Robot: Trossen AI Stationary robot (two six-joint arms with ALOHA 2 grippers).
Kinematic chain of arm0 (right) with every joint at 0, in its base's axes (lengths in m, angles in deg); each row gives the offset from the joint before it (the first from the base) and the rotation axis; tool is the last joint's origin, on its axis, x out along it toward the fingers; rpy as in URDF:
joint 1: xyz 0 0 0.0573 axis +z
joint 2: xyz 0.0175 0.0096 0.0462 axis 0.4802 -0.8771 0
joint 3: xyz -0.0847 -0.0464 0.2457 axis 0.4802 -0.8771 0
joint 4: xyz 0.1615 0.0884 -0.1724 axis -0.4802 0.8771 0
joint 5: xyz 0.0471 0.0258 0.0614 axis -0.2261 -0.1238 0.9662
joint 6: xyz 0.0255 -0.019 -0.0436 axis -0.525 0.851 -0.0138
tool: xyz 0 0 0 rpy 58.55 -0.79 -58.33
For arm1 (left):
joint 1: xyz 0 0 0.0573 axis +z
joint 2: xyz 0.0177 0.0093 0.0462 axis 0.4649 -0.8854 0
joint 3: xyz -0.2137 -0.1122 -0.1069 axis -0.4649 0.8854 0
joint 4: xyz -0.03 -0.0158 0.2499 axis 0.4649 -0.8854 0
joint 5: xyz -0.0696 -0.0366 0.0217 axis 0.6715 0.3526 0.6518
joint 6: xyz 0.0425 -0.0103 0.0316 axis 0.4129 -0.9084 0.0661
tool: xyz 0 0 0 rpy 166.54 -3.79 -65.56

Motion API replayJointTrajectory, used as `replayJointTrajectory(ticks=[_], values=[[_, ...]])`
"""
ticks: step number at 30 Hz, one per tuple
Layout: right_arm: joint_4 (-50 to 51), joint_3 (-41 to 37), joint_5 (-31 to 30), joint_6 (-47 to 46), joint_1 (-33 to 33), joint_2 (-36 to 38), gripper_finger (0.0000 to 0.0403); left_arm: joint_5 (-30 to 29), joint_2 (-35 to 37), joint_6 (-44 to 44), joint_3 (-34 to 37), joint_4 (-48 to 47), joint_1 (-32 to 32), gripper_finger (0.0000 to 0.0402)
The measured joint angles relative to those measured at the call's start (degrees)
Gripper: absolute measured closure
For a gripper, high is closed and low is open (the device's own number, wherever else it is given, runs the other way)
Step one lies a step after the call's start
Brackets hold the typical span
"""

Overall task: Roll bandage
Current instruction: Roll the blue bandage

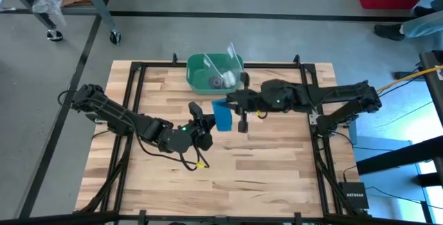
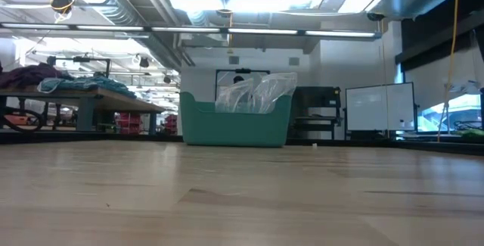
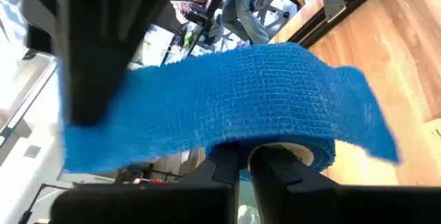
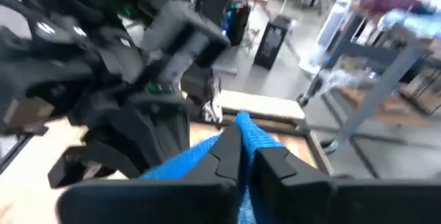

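The bright blue bandage (image 1: 222, 116) is held above the table's middle, between my two grippers. In the left wrist view it is a wide band (image 3: 227, 107) running off a small roll with a pale core (image 3: 298, 156). My left gripper (image 1: 205, 122) is shut at the roll end. My right gripper (image 1: 227, 103) is shut on the strip's other end, just to the right and farther back. The low view shows neither gripper nor the bandage. My left gripper has its two fingers (image 3: 224, 165) closed at the bandage's rolled end (image 3: 275, 148), beside the pale core. I cannot tell whether one finger is inside the core. The roll is lifted clear of the table. My right gripper pinches the strip's free end (image 4: 249, 131) between its two fingers, coming level from the table's right side. The strip runs from there to the roll, clear of the table.
A green plastic bin (image 1: 213, 73) with clear wrapping and small items stands at the table's far edge, just behind the grippers; it also shows in the low view (image 2: 234, 121). Bare wood (image 1: 270, 169) lies toward the near edge. A black frame rail (image 1: 317, 142) runs along the table's right side.
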Motion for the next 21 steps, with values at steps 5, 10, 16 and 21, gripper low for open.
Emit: replayJointTrajectory(ticks=[5,10,16,21], values=[[4.2,0.0,5.8,-2.5,-3.7,-0.3,0.0298,0.1,0.0,-0.3,0.1,-0.1,0.0,0.0386],[7.8,0.1,10.5,-5.3,-6.5,-2.0,0.0215,0.2,0.0,-1.2,0.1,-0.1,0.4,0.0386],[9.9,0.1,11.0,-5.5,-6.7,-3.2,0.0144,0.8,-0.2,-2.6,0.2,-0.7,0.7,0.0386],[11.0,0.1,12.5,-10.3,-6.8,-1.9,0.0128,0.8,-0.1,-3.7,0.2,-0.5,0.9,0.0386]])
